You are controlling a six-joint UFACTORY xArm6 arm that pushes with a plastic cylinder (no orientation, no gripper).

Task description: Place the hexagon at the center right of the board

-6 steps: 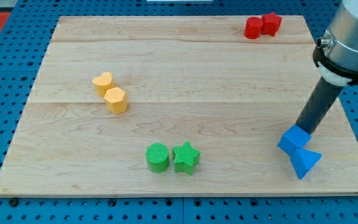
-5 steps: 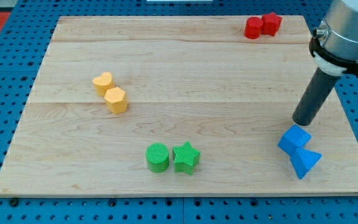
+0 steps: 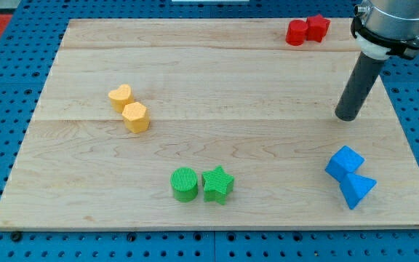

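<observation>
The yellow hexagon [image 3: 135, 116] lies left of the board's middle, touching a yellow heart [image 3: 121, 96] just above and to its left. My tip [image 3: 346, 116] rests on the board at the view's right, about mid-height, far to the right of the hexagon. It touches no block. It stands well above the blue blocks.
A blue cube [image 3: 344, 163] and a blue triangle [image 3: 357, 191] touch at the lower right. A green cylinder [image 3: 185, 184] and a green star [image 3: 217, 184] sit side by side at the bottom middle. Two red blocks [image 3: 306, 30] touch at the top right. The wooden board [image 3: 209, 80] lies on a blue pegboard.
My tip has moved up the view and slightly left, away from the blue cube. No block has moved.
</observation>
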